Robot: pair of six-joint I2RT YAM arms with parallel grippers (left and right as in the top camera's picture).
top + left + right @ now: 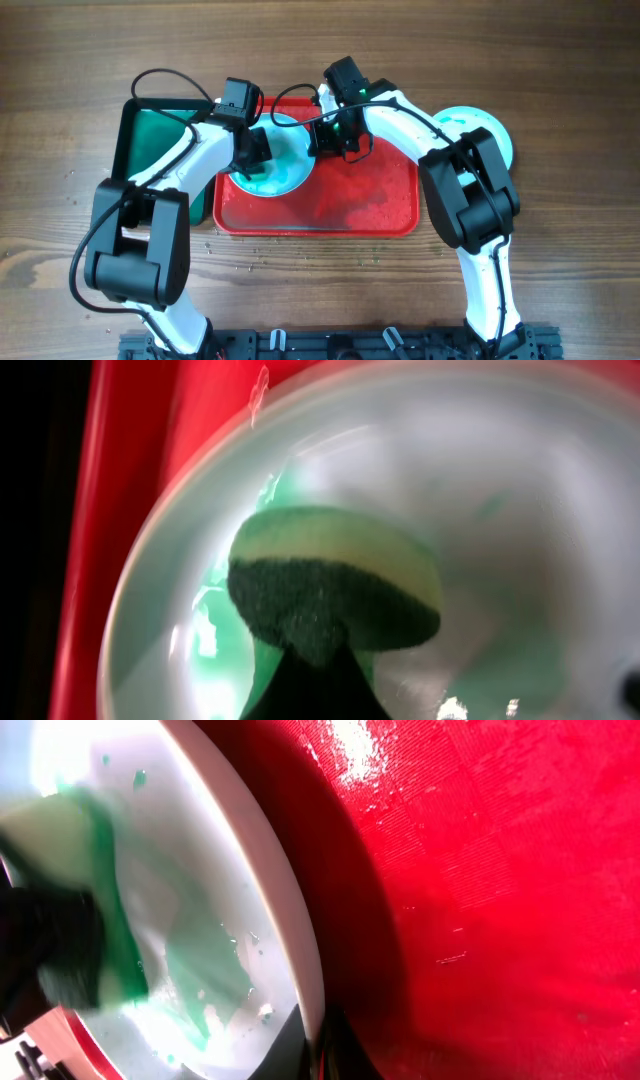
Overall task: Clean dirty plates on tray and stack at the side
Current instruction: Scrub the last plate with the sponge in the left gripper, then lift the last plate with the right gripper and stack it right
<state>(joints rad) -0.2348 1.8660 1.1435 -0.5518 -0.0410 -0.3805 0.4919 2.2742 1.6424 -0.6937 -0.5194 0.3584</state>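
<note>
While left jaws pinch the yellow-and-dark-green scrubbing sponge [335,595] and right jaws clamp the plate's rim, I'd scrub in slow circles, keeping that rim steady.
Large red rectangular plastic tray [370,205], centre frame: one pale round teal-smeared plate [275,178], left end; water film.
Counter, upper right: pale aqua plate [492,130].

Glossy plate [262,880], seemingly fine-textured plastic tray [500,920]

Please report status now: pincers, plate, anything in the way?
Left pincer shut on sponge, pressed on plate. Right pincer grips plate rim. Plate on tray, smeared green. Nothing blocking.
</note>
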